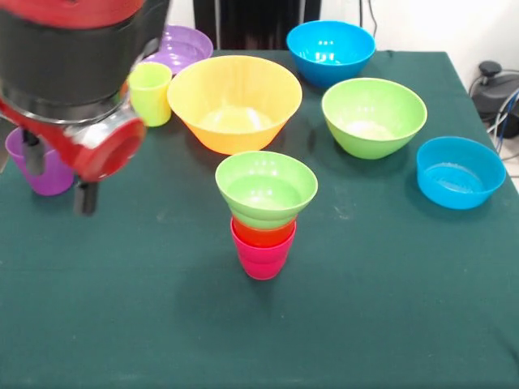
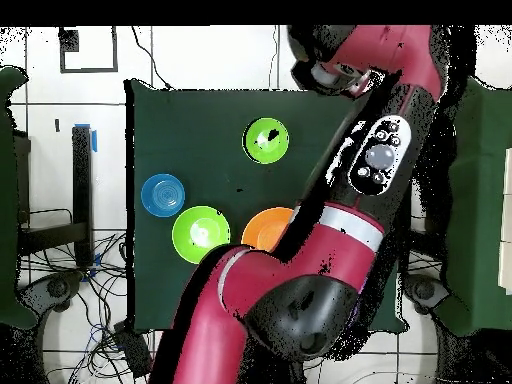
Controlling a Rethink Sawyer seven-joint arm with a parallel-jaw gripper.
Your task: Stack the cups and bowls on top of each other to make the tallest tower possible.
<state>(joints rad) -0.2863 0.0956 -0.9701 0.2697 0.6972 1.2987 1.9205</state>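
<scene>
Front view: arm [image 1: 73, 57] before purple cup [image 1: 45, 170], tower [image 1: 264, 212] well apart.

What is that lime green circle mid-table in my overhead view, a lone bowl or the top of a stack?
Observer: It is the top of a stack. The small lime green plastic bowl sits on an orange plastic cup, which is nested in a red-pink plastic cup.
Operator: The arm covers much of the table for me. Any loose cups under it?
Observer: Yes. A lime green plastic cup stands upright beside the large orange-yellow plastic bowl.
Operator: Any others?
Observer: A purple plastic cup stands upright near the table's edge, partly hidden by the arm in the front view.
</scene>
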